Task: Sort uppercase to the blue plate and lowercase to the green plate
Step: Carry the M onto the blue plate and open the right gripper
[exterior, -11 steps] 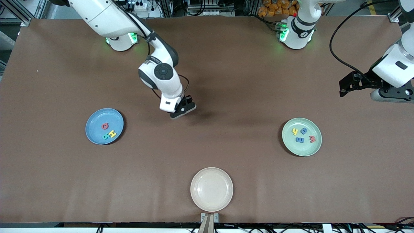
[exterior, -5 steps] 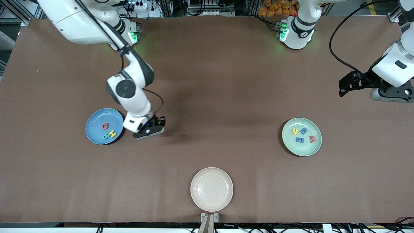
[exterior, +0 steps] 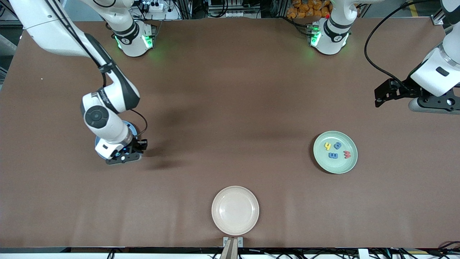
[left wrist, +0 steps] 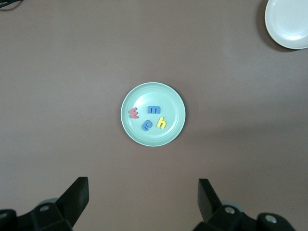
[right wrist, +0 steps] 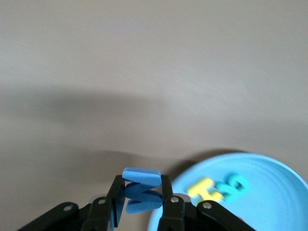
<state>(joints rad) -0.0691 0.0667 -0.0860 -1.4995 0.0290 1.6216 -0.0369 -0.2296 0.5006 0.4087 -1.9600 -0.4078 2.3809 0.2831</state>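
My right gripper is shut on a blue uppercase M, held on edge between its fingers. It hangs just over the rim of the blue plate, on the side toward the table's middle. A yellow H and a teal R lie on that plate. In the front view the wrist hides most of the blue plate. The green plate holds the lowercase yellow h, blue m, blue e and red w. My left gripper waits open, high over the table, looking down on the green plate.
A cream plate with nothing on it sits near the table's front edge, nearer to the front camera than both other plates. It also shows in a corner of the left wrist view as a cream plate.
My right arm has swung from over the table's middle toward its own end, carrying the blue M to the blue plate's rim. The left arm has barely moved.
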